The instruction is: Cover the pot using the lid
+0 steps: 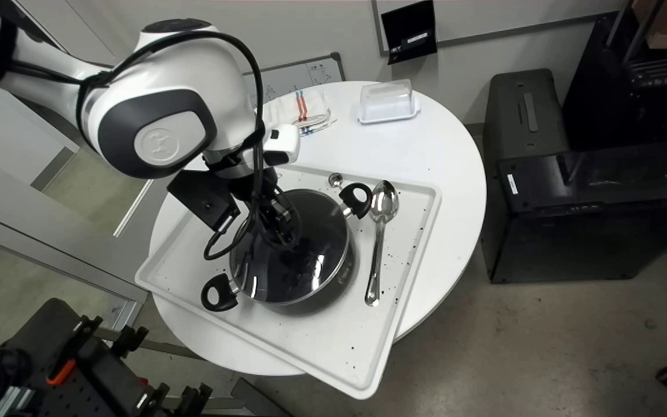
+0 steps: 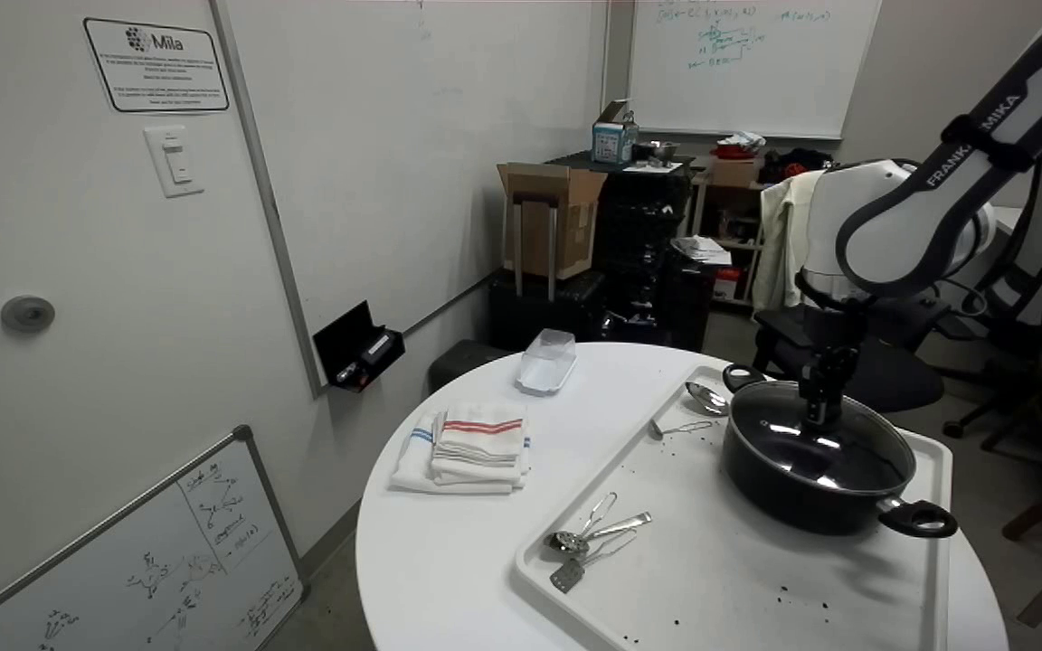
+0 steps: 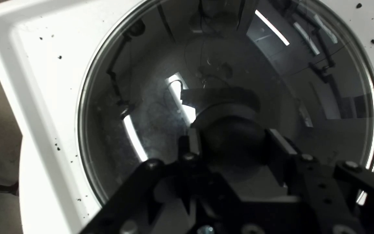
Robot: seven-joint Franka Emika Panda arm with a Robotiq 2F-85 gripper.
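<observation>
The wide black pot (image 1: 333, 282) stands on the white tray, and it also shows in an exterior view (image 2: 770, 488). Its two black side handles stick out on opposite sides. The clear glass lid (image 1: 287, 272) lies over the pot's mouth; in an exterior view (image 2: 856, 457) it looks level on the rim. The lid fills most of the wrist view (image 3: 154, 110). My gripper (image 3: 234, 141) points down at the lid's centre, with its fingers on both sides of the dark knob (image 3: 229, 133) and apparently touching it. The gripper also shows in both exterior views (image 1: 281, 231) (image 2: 819, 402).
The white tray (image 1: 362, 376) overhangs the round table (image 1: 455, 174). A large metal spoon (image 1: 377, 249) and a small spoon (image 1: 335, 180) lie beside the pot. Several small utensils (image 2: 584, 542) lie at a tray corner. Folded towels (image 2: 480, 443) and a clear-covered dish (image 2: 546, 366) stand off the tray.
</observation>
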